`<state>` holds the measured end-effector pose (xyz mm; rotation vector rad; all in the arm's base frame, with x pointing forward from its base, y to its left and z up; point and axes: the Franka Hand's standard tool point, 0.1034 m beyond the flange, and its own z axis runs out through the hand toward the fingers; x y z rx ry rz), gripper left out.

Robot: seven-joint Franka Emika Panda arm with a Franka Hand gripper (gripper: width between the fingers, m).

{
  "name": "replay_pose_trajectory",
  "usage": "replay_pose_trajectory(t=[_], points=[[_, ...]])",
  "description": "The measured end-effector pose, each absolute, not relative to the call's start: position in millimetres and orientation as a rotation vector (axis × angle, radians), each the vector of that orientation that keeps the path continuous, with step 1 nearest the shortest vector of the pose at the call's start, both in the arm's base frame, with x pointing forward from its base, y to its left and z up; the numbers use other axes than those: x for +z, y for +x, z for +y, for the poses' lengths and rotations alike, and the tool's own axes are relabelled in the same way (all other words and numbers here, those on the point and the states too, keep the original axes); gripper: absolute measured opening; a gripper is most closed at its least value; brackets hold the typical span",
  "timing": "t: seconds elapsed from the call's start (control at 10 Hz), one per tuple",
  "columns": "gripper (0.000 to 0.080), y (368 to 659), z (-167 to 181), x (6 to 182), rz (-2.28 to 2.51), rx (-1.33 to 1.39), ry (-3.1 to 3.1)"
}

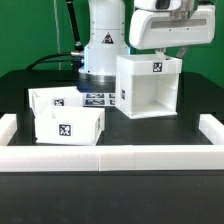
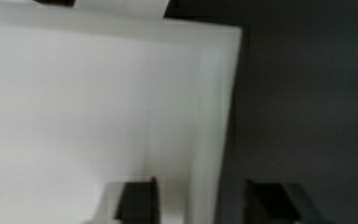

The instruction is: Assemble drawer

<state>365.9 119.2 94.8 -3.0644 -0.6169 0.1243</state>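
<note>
A wall of the case (image 1: 148,88) is found between the parted jaws, edge square to their closing; nothing gripped.

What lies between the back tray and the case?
The marker board lies flat there, between the tray and the case; the exterior view shows it.

Matt white plastic drawer (image 1: 148,85), black tabletop (image 1: 190,100)
</note>
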Motion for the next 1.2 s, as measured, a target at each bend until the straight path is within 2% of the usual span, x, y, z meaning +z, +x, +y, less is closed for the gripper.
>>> replay_pose_trajectory(t=[0.1,0.2,0.3,0.8,1.2], points=[[0.0093,365.9,119.1,94.8,-0.617,0.125,-3.064],[0.0093,366.0,119.2,94.8,-0.617,0.123,-3.064],[0.0036,366.0,119.2,94.7,-0.617,0.123,-3.064],[0.0036,366.2,119.0,94.6,-0.617,0.123,-3.064],[0.0038,401.9,110.3,94.8,-0.505,0.08,-3.099]])
